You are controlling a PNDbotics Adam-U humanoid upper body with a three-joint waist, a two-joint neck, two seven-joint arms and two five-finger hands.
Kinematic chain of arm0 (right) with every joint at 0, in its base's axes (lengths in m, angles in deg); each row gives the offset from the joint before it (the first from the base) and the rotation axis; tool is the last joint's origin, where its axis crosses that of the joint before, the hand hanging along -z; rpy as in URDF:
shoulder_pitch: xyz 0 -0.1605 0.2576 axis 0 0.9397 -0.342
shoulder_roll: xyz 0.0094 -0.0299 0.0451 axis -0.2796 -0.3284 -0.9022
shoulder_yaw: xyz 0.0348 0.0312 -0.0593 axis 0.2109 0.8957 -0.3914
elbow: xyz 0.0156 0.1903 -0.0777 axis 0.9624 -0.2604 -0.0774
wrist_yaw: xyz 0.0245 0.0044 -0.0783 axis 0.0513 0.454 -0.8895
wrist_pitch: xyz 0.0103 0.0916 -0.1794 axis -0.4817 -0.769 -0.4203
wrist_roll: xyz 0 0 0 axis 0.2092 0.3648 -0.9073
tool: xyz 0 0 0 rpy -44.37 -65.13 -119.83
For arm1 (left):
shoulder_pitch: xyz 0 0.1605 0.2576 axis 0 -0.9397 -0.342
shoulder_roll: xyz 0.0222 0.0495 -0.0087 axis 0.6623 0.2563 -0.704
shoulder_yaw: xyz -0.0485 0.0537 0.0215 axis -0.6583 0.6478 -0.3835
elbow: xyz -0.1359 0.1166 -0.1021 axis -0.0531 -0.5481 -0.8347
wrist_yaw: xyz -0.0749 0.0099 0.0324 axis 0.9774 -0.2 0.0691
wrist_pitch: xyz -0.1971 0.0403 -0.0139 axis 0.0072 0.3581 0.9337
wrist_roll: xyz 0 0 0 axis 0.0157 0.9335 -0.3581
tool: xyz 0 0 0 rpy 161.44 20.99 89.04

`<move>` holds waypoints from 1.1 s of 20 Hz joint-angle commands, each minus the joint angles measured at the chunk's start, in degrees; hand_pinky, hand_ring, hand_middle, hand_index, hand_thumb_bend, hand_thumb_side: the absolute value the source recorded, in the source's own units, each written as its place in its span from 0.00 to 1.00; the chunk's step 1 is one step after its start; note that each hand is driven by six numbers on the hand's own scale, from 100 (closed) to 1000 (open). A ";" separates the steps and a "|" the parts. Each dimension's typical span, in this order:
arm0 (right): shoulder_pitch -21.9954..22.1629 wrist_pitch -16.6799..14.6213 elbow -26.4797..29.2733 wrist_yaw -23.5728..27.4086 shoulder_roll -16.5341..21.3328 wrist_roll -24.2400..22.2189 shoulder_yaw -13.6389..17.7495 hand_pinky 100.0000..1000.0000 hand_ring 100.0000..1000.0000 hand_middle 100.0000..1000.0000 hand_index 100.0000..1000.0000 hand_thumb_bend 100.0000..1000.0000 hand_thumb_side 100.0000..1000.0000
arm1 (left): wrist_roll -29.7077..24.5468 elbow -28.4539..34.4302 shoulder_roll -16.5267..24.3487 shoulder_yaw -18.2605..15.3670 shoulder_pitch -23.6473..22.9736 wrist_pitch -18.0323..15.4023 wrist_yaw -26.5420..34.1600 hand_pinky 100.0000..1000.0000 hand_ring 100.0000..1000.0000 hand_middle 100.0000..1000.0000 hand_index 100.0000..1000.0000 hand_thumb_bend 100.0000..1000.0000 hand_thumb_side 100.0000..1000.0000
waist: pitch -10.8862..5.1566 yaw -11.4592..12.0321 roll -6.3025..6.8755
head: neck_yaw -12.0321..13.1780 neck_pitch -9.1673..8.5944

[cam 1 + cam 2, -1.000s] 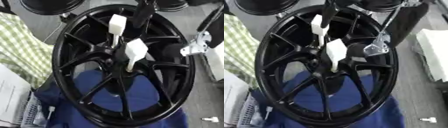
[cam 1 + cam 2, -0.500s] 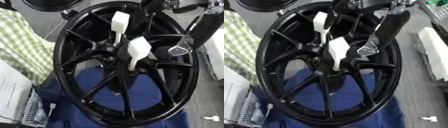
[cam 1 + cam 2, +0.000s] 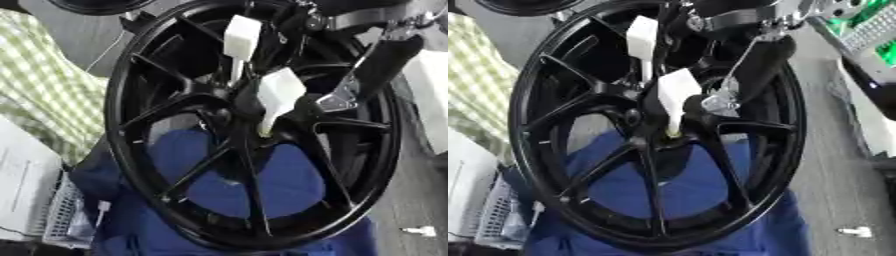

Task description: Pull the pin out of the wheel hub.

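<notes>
The risk I see is the right hand (image 3: 367, 75) closing on a black spoke instead of the pin, since two white pins stand close together in the wheel hub (image 3: 236, 112). The nearer pin (image 3: 278, 95) sits in the hub just left of the hand's lowest fingertip (image 3: 337, 101) (touching or apart, I cannot tell). Whether the fingers are spread or curled is unclear. No left hand shows.

No text, label, brand, number or sign is being shown legibly anywhere in either view; nothing can be read.
</notes>
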 commanded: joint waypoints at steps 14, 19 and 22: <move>0.62 0.49 -2.34 -3.48 -0.80 1.21 0.02 0.79 0.75 0.68 0.77 0.25 0.42 | -0.05 0.97 0.29 -0.51 0.64 -0.05 0.23 0.55 0.60 0.54 0.70 0.35 0.54 | -0.54 0.53 0.28 | 0.12 -0.68; 0.60 0.67 -2.67 -2.99 -1.00 1.24 0.02 0.78 0.73 0.60 0.70 0.22 0.36 | -0.11 0.90 0.20 -0.46 0.68 -0.06 0.39 0.55 0.60 0.54 0.70 0.35 0.54 | -0.53 0.65 0.38 | -0.01 -0.85; 0.49 1.50 -2.67 -1.92 -1.11 1.89 0.00 0.78 0.71 0.54 0.65 0.20 0.29 | -0.17 0.85 0.25 -0.43 0.65 -0.07 0.43 0.55 0.60 0.54 0.70 0.34 0.54 | -0.62 0.61 0.38 | -0.05 -0.81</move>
